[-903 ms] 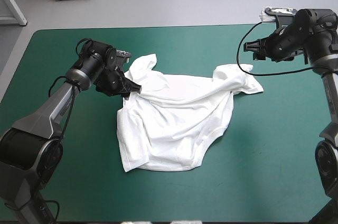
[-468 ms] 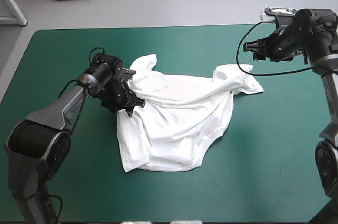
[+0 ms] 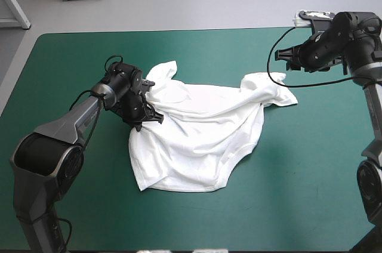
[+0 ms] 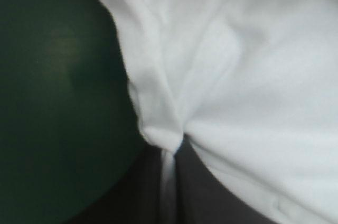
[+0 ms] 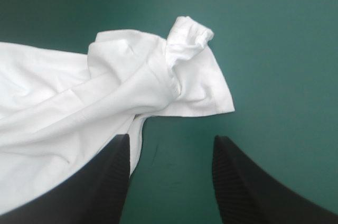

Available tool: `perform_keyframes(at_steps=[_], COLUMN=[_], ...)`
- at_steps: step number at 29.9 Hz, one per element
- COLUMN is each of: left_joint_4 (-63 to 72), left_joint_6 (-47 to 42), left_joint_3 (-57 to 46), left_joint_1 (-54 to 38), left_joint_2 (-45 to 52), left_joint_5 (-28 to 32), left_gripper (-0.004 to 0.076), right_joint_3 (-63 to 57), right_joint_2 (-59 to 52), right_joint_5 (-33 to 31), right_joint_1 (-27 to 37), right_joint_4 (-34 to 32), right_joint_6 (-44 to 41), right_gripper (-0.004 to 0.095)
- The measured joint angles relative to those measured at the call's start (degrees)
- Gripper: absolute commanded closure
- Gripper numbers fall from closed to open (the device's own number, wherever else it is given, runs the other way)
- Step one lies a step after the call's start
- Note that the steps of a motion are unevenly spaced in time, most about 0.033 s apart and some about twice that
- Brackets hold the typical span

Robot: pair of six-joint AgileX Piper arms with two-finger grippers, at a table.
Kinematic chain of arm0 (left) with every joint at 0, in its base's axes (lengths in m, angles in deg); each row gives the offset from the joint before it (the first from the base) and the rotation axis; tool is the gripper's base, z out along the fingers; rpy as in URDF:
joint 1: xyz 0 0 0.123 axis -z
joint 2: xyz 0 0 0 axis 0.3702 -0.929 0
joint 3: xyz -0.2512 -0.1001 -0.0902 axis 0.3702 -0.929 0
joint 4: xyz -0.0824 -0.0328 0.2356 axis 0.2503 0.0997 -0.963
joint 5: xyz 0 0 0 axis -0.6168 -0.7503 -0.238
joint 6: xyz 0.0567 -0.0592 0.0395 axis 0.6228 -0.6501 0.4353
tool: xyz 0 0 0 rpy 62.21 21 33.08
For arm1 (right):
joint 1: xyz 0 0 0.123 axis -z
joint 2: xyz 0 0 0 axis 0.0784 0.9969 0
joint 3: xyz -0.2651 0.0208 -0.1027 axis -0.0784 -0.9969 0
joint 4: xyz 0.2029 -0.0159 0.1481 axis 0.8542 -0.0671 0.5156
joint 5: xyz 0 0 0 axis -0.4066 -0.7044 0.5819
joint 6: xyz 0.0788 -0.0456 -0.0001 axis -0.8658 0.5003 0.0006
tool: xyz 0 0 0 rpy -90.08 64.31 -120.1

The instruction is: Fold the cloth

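My left pincer (image 4: 169, 149) is clamped on a pinch of the T-shirt (image 3: 197, 136). The white fabric is squeezed into a thin ridge between the black fingers (image 4: 137, 197). This is at the garment's left edge, left of centre in the high view. My right pincer (image 5: 171, 142) hangs spread wide and empty in the upper right of that frame, and the rumpled sleeve (image 5: 198, 84) lies just ahead of it. The shirt lies crumpled and half spread across the middle of the teal-green counter (image 3: 71, 56). I judge this to be the spreading step, before any fold. Next, the right pincer should drop onto that sleeve and close. Then both should pull apart to flatten the cloth.
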Motion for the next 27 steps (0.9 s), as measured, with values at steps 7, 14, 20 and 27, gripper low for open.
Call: perform_keyframes(at_steps=[7,14,20,27], left_joint_4=[-1.73,-1.62,-1.56,-1.56], left_joint_6=[0.0,0.0,0.22,0.78], left_joint_3=[0.0,-0.05,-0.05,-0.05], left_joint_1=[0.0,0.0,0.0,0.0], left_joint_2=[-0.02,-0.02,-0.02,-0.02], left_joint_5=[0.13,0.3,0.3,0.32], left_gripper=[0.0733,0.0733,0.0733,0.0733], right_joint_3=[-12.83,-16.91,-17.13,-16.62], right_joint_2=[-1.23,2.62,7.02,10.2], right_joint_5=[1.03,6.93,9.44,12.92], right_joint_1=[-2.56,-5.54,-2.77,1.88], right_joint_4=[2.26,2.5,-1.09,-2.33], right_joint_6=[3.81,4.97,3.2,3.26], right_gripper=[0.0407,0.0362,0.0353,0.0352])
